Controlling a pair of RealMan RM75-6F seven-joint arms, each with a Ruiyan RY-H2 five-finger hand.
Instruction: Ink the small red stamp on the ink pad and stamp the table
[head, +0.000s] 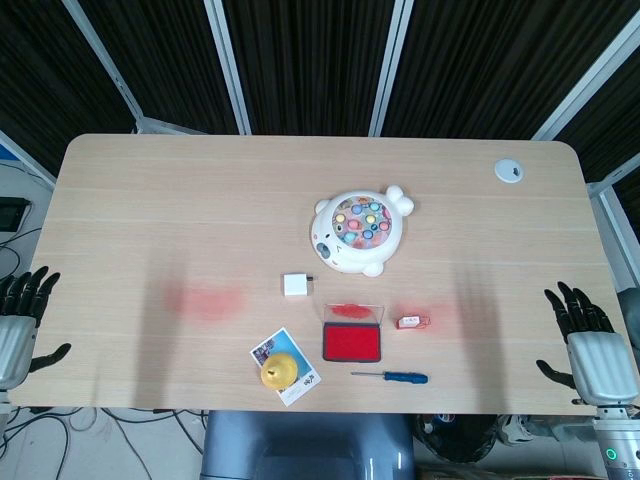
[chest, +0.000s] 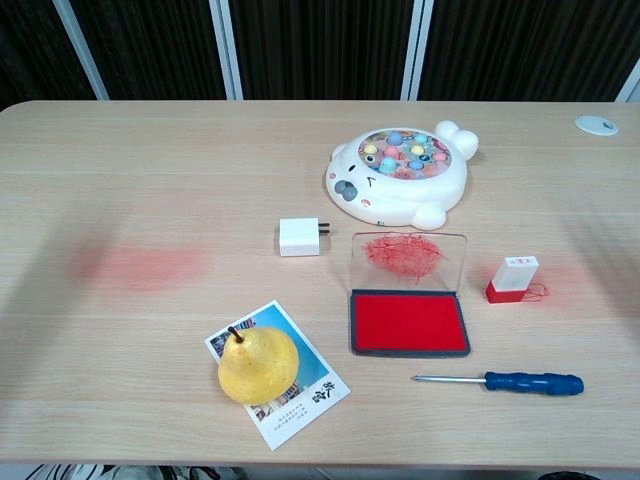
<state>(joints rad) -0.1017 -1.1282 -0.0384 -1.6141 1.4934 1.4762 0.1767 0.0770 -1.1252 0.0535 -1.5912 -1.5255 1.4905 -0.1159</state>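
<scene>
Here, small red stamp (chest: 513, 278) upright, right of open ink pad (chest: 409, 322)

Bare wooden table (chest: 560, 200) lying open toward small red stamp (chest: 512, 279); open ink pad's clear lid (chest: 408, 260) standing just left, blue-handled screwdriver (chest: 520, 381) lying nearer me.

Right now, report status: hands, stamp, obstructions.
Left hand and right hand open at table edges. Small red stamp beside open ink pad, untouched. Screwdriver lies near pad; nothing blocking.
</scene>
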